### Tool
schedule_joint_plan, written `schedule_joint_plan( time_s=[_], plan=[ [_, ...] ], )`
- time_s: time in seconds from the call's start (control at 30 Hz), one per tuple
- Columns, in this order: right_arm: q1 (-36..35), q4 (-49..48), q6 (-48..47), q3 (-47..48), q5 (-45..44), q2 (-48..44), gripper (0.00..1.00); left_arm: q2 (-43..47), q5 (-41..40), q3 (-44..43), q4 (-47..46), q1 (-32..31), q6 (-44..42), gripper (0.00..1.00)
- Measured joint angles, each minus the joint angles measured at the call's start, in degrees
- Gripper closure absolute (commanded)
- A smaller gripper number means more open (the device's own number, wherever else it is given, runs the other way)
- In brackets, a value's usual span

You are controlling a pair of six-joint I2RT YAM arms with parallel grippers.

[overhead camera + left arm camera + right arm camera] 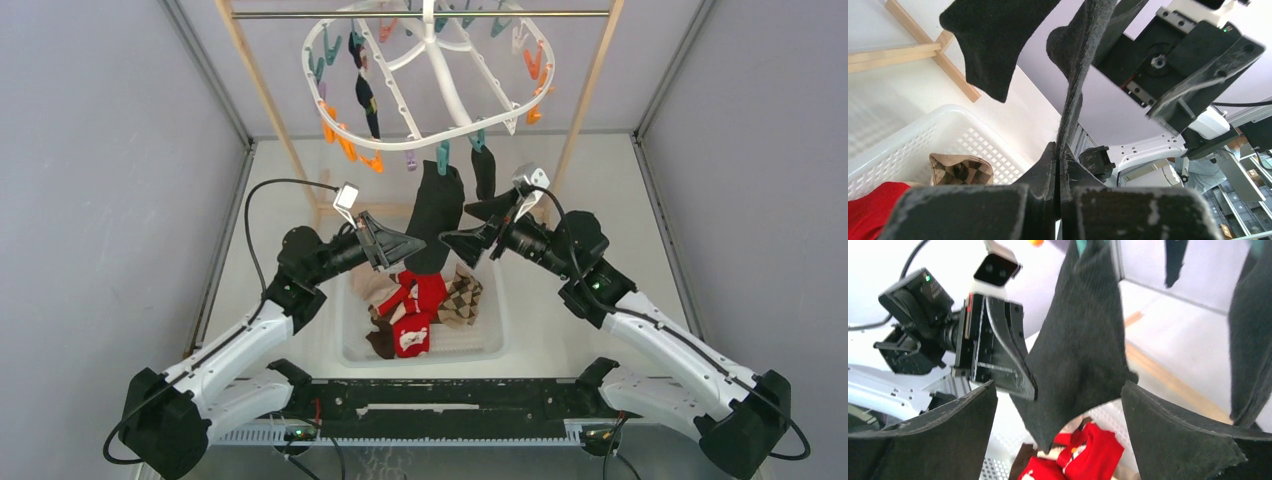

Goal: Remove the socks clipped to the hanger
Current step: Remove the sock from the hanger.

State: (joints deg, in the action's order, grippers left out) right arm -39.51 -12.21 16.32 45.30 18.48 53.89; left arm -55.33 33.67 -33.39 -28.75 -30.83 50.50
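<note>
Black soft fabric sock (436,205) is seen hanging from a teal plastic clip (442,155) on the near rim of the large white plastic oval hanger (441,70), directly above a white perforated plastic basket (487,338). Its lower edge is pinched flat between the closed fingers of the left gripper (1058,172), apparently so that it can be tugged down out of the clip. The right gripper (1058,390) is held with its padded fingers (1173,435) spread wide on either side of the same sock, touching nothing; it is judged to be moving up to the clip to open it and free the sock.

A second black sock (484,172) is clipped just beside the first. A red sock with white marks (418,300), a tan argyle sock (462,295) and a brown one (380,342) are lying in the basket, which is placed where freed socks would drop.

The far part of the hanger is cut off at the top of the overhead view, so the number of socks left there cannot be told. A dark one (368,100) on the left bar may be navy or black.
</note>
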Motion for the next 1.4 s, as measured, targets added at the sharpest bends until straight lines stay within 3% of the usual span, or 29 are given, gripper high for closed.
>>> schedule_joint_plan(
  time_s=[0.4, 0.77, 0.97, 1.17, 1.4],
  plan=[
    [7.15, -1.77, -1.46, 10.23, 2.25, 5.38, 0.0, 0.0, 0.02, -0.02, 1.11, 0.22, -0.57, 0.99],
    [7.1, -4.7, -0.57, 15.67, 5.38, 11.47, 0.01, -0.2, 0.22, -0.02, 1.92, 0.26, -1.03, 0.99],
    [5.35, -5.2, -0.61, 17.25, 5.46, 12.15, 0.09, -0.76, 0.66, -0.02, 1.95, 0.26, -1.07, 0.99],
    [3.13, -5.51, -0.81, 18.25, 5.11, 12.15, 0.24, -0.94, 1.09, -0.02, 1.99, 0.44, -1.38, 0.99],
    [0.79, -5.33, -1.09, 21.88, 4.09, 13.44, 0.31, -1.05, 1.09, -0.02, 1.99, 0.48, -1.46, 0.99]
  ],
)
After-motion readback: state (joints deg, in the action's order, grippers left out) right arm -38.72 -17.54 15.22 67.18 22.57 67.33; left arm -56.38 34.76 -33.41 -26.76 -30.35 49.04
